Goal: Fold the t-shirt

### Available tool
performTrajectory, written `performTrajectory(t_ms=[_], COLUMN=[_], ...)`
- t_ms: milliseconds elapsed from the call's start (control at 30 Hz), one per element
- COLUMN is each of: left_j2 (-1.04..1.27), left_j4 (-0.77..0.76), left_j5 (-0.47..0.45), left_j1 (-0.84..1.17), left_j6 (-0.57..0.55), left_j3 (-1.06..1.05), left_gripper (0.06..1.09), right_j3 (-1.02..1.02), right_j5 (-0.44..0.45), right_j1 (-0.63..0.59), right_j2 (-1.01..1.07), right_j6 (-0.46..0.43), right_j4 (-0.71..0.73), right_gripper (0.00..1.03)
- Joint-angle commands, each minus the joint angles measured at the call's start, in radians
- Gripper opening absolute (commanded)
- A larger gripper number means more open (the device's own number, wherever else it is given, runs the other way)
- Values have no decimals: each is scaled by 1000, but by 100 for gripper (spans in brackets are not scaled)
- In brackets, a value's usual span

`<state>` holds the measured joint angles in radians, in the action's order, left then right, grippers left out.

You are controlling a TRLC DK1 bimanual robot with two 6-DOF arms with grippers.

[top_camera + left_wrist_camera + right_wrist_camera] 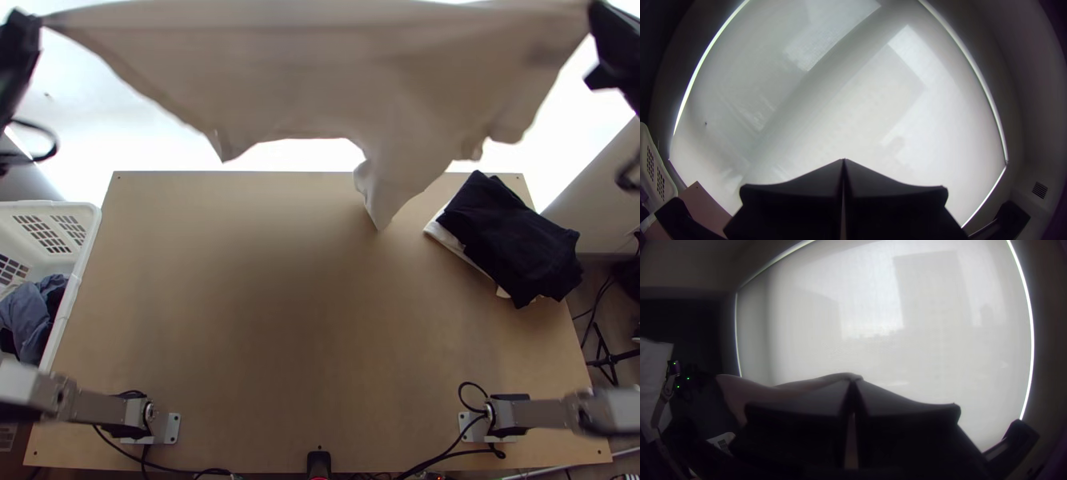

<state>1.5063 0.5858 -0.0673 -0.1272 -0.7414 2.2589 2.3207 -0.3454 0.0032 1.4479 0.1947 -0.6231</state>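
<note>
The shirt (336,72) hangs stretched in the air by the table's (280,336) far edge, left tool (37,21) and right tool (594,18) clamped on its two ends, a loose point dangling near the dark clothes (516,240).

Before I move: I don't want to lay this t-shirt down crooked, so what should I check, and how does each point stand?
1. Left gripper shut on the t-shirt: ok.
2. Right gripper shut on it: ok.
3. Cloth stretched out between the two: ok.
4. Lower edge hanging even: not ok, one part dangles lower than the rest.
5. That part off the table: cannot tell.
6. T-shirt apart from the dark clothes: ok.
</note>
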Motion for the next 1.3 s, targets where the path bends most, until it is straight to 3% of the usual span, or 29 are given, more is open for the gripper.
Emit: performTrajectory(t_ms=[0, 233, 633, 767, 1033, 1167, 1267], left_j2=[-233, -360, -408, -442, -686, -770, -764], left_j4=[167, 270, 315, 362, 356, 344, 302], left_j5=[-160, -209, -227, -266, -308, -313, -313], left_j1=[-35, -45, -51, -49, -38, -34, -32], left_j6=[-29, -30, -21, -21, 17, 8, 8], left_j3=[-27, -48, -50, -79, -407, -593, -676], left_gripper=[9, 9, 9, 9, 9, 9, 9], right_j3=[11, 52, 101, 71, -167, -290, -399], right_j5=[-141, -170, -173, -190, -181, -150, -150], right_j1=[11, 15, 27, 46, 52, 55, 55], right_j2=[-207, -305, -330, -366, -566, -623, -627], right_j6=[20, 20, 101, 112, -9, -26, -51], right_j4=[-265, -448, -445, -506, -742, -744, -656], right_gripper=[3, 3, 3, 3, 3, 3, 3])
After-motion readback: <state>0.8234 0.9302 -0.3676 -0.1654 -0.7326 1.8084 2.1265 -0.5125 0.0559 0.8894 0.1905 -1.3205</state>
